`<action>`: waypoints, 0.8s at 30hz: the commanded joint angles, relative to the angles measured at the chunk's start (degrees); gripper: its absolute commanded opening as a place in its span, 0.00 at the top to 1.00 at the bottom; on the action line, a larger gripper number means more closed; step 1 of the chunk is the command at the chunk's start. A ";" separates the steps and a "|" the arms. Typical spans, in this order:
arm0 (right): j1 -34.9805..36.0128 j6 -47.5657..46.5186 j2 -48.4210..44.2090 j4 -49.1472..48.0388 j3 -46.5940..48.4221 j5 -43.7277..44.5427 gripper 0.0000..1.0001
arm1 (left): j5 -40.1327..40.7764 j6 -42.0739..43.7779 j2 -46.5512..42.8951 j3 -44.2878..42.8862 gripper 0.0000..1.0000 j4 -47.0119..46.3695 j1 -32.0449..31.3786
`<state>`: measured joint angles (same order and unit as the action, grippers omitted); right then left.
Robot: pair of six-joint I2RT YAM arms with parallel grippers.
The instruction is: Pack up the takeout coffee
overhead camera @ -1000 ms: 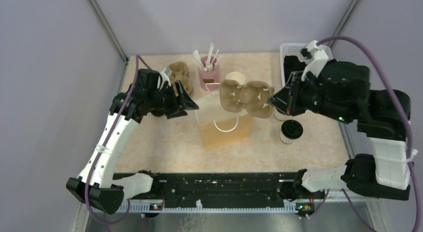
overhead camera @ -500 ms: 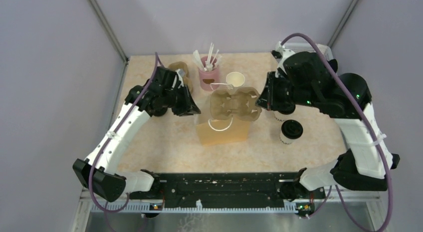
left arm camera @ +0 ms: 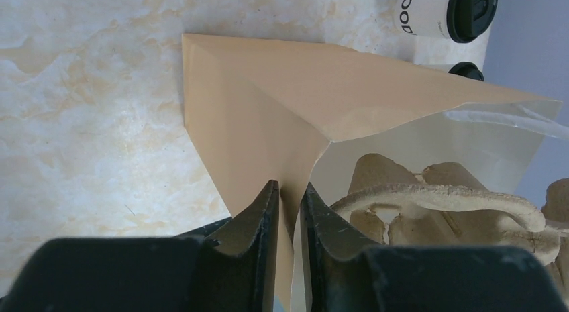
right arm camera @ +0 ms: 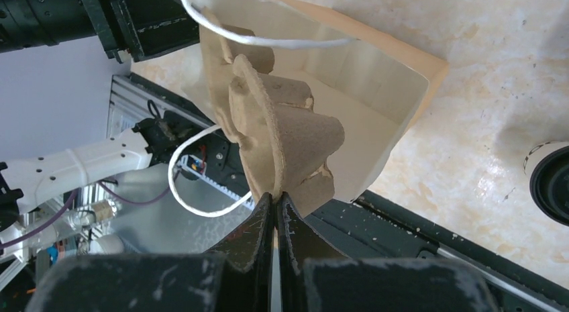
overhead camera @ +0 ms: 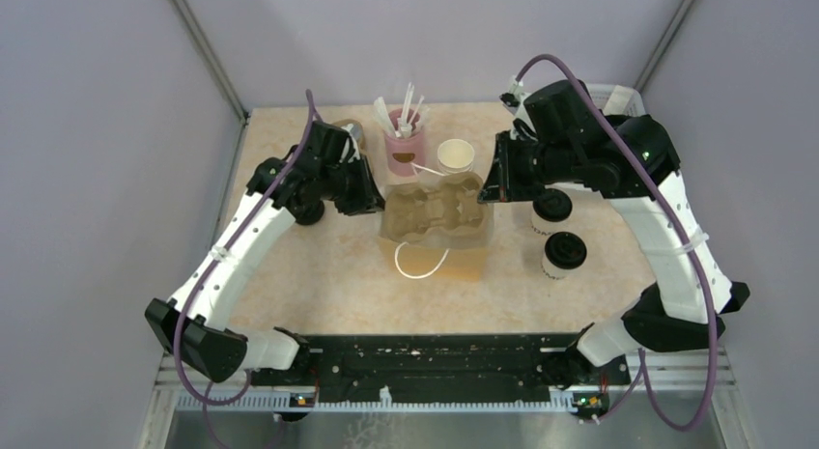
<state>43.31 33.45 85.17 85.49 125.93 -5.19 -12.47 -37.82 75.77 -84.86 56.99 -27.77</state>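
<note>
Your left tool (left arm camera: pixel 288 191) is pinched narrow on the top edge of the tan paper carrier bag (left arm camera: pixel 268 111), one black finger on each side of the paper at a fold. The bag stands upright in the middle of the speckled beige worktop (overhead camera: pixel 319 275). Its white cord handle (overhead camera: pixel 421 266) hangs down over the face nearest you.

Your right tool (right arm camera: pixel 275 199) is clamped tight on the rim of the brown moulded-pulp cup tray (right arm camera: pixel 288 137). It holds the tray at the bag's open mouth. In the overhead view the tray covers most of the opening. In your wrist views part of it sits inside the bag's walls, though you cannot tell how deep it reaches.

The takeout coffee is outside the bag: two small white paper cups with dark lettering and round black plastic lids, both upright on the worktop to the right of it. The far lidded cup (overhead camera: pixel 552 208) stands just under your right wrist, close to the bag's right side. The near lidded cup (overhead camera: pixel 563 253) stands just beside it, towards you. Neither tool touches them.

Behind the bag you have a pink cup of white stirrers (overhead camera: pixel 404 145) and, to its right, a lidless white paper cup (overhead camera: pixel 456 156). Both stand apart from the bag.
</note>
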 commanded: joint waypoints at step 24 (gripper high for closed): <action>-0.26 4.60 -2.34 -0.75 -2.66 0.03 1.00 | 1.45 -1.95 -3.78 0.11 0.85 -3.16 -0.53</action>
<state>43.29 36.14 84.47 86.00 123.85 -5.08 -10.24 -39.33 73.34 -84.84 56.55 -27.94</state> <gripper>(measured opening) 0.008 0.177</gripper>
